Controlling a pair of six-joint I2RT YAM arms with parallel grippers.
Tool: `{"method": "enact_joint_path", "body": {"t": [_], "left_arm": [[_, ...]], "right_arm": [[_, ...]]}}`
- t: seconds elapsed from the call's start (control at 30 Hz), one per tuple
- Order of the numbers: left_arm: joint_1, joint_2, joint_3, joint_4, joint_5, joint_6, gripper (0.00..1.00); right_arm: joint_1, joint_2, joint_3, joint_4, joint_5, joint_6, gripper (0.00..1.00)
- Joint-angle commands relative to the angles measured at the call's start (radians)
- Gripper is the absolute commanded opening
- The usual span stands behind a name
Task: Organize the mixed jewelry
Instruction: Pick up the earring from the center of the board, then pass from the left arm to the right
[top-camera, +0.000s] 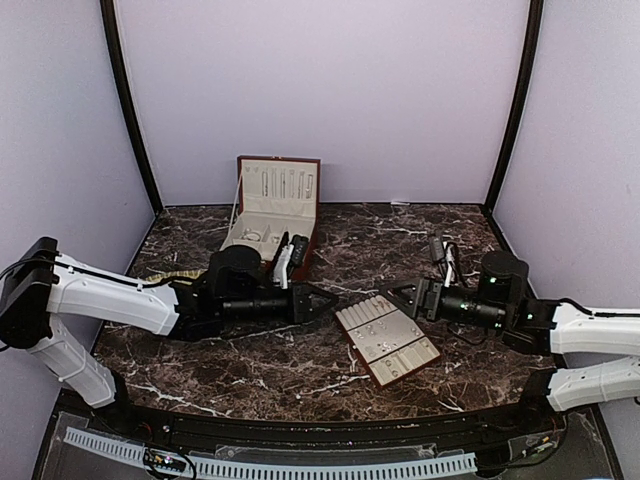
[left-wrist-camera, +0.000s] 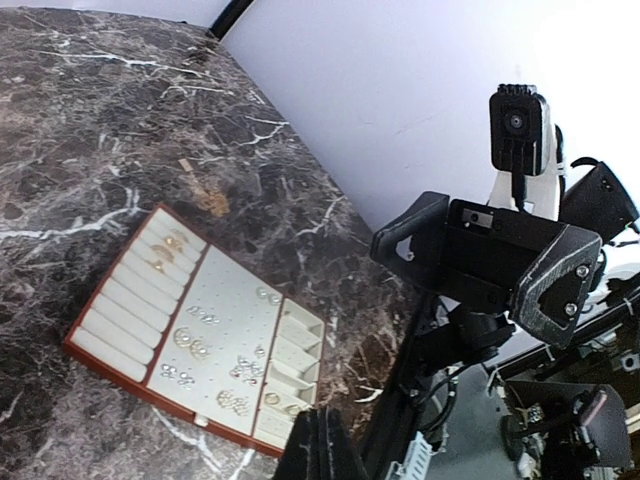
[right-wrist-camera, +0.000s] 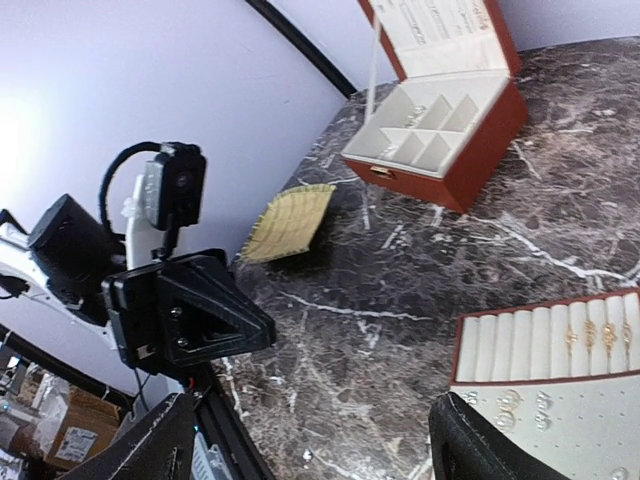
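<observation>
The mixed jewelry shows as small studs and earrings (left-wrist-camera: 190, 345) pinned on the cream slotted tray (left-wrist-camera: 235, 300), with gold rings (right-wrist-camera: 590, 335) in its ring rolls. The tray (top-camera: 410, 357) lies on the marble between the two arms. My left gripper (top-camera: 333, 303) hovers just left of the tray, shut with nothing in it; its tips (left-wrist-camera: 325, 445) are near the tray's corner. Facing it from the right, my right gripper (top-camera: 395, 297) stands open and empty above the tray's far edge, with its fingers (right-wrist-camera: 470, 450) spread wide over bare marble.
A red-brown box (top-camera: 275, 210) stands open at the back, with cream compartments (right-wrist-camera: 430, 125) and a few small pieces inside. A woven straw-coloured mat (right-wrist-camera: 290, 220) lies at the left near the wall. Purple walls close in the table.
</observation>
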Motion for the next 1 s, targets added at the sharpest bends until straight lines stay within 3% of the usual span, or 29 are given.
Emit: {"method": "enact_joint_path", "body": {"t": [0.0, 0.2, 0.47, 0.53, 0.73, 0.97], "left_arm": [[0.010, -0.036, -0.043, 0.197, 0.136, -0.126, 0.00], [0.013, -0.038, -0.089, 0.351, 0.220, -0.183, 0.00], [0.028, -0.072, -0.108, 0.344, 0.279, -0.161, 0.00], [0.032, -0.108, -0.106, 0.208, 0.248, -0.102, 0.00], [0.025, -0.207, -0.042, -0.466, 0.004, 0.212, 0.01], [-0.128, -0.111, 0.043, -0.756, -0.157, 0.421, 0.16]], "right_arm": [[0.030, 0.009, -0.014, 0.199, -0.083, 0.028, 0.81], [0.054, 0.040, -0.013, 0.275, -0.082, 0.040, 0.78], [0.072, 0.067, -0.016, 0.287, -0.065, 0.042, 0.77], [0.072, 0.064, -0.021, 0.281, -0.051, 0.045, 0.77], [0.071, 0.037, -0.043, 0.236, 0.003, 0.035, 0.78], [0.070, 0.019, -0.038, 0.133, 0.082, 0.001, 0.79]]}}
